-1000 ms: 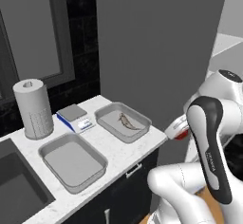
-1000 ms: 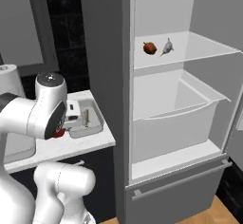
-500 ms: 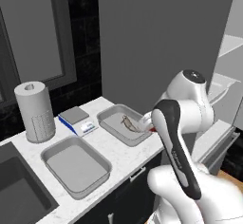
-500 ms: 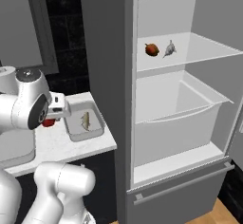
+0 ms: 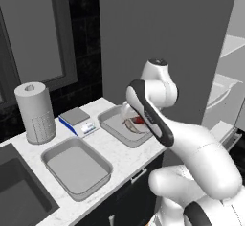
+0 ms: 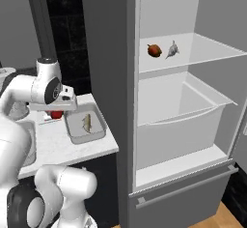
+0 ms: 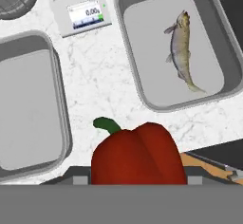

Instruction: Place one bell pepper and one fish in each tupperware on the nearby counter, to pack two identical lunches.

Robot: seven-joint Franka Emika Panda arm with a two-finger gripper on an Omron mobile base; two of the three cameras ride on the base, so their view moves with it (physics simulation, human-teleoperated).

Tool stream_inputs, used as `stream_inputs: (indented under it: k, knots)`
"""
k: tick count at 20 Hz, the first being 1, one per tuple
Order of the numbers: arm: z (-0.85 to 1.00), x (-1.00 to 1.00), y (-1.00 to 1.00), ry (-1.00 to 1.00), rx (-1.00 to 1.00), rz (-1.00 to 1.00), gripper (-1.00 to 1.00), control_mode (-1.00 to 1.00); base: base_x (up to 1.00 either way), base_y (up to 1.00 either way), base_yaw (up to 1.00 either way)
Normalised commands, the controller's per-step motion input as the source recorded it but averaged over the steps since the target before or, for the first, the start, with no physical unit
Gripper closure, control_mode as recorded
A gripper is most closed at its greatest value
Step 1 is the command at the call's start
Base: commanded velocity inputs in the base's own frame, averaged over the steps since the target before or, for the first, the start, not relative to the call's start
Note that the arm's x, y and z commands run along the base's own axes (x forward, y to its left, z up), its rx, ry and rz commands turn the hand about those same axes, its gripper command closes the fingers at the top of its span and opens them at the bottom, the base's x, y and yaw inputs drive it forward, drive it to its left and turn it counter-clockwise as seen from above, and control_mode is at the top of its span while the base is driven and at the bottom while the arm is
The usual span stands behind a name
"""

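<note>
My gripper [image 5: 137, 120] is shut on a red bell pepper [image 7: 137, 154] with a green stem, held just above the white marbled counter [image 5: 119, 153]. It hangs at the near edge of the right tupperware [image 7: 130, 71], a grey tray holding one fish [image 7: 182, 52]. The left tupperware [image 7: 62, 123] has nothing in it. In the right base view the pepper [image 6: 56, 114] sits beside the fish tray [image 6: 100, 125]. A second bell pepper [image 6: 154, 50] and a second fish [image 6: 172, 49] lie on the open fridge's upper shelf.
A digital scale [image 7: 78, 4] stands behind the trays and a paper towel roll [image 5: 34, 112] left of it. A dark sink [image 5: 19, 196] is set into the counter at far left. The fridge drawer [image 6: 178, 106] is below the shelf.
The arm has swung left from the fridge side, carrying the bell pepper over the counter to the tray with the fish.
</note>
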Motion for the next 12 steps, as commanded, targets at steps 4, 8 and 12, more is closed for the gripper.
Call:
stream_inputs:
  k: [4, 8, 12]
  knots:
    - [-0.56, 0.82, 0.0, 0.19, -0.04, -0.03, 1.0, -1.0, 0.0, 0.0, 0.0]
    - [-0.96, 0.59, 0.02, 0.0, -0.05, 0.0, 1.0, -1.0, 0.0, 0.0, 0.0]
    - [-0.77, 0.44, 0.03, 0.0, -0.01, 0.0, 1.0, -1.0, 0.0, 0.0, 0.0]
